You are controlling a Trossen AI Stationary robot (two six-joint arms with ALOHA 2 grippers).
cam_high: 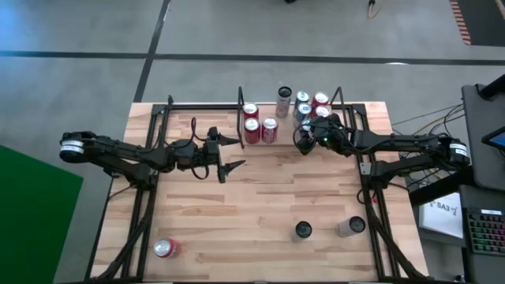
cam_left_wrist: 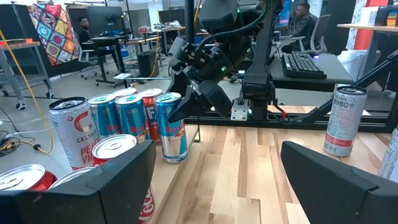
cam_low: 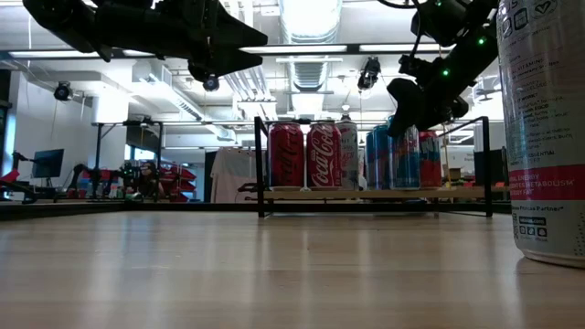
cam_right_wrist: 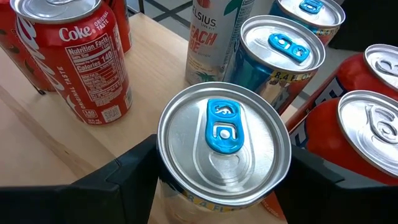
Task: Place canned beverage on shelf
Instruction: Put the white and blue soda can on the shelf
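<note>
Straddling a blue can [cam_right_wrist: 222, 146] standing on the shelf [cam_high: 347, 130], the right gripper [cam_high: 306, 140] fingers flank it, apparently releasing; next, lift clear. The left gripper [cam_high: 225, 155] hovers spread above the bench [cam_high: 260, 205].

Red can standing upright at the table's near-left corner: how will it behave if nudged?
The red can stands upright on bare planks, so it would likely slide or tip. Smooth metal skin probably makes it slippery. Weight can't be judged.

shelf [cam_high: 272, 136]: cans [cam_high: 260, 126] clustered on it | table [cam_high: 260, 205]: three cans [cam_high: 304, 230] near front edge
</note>
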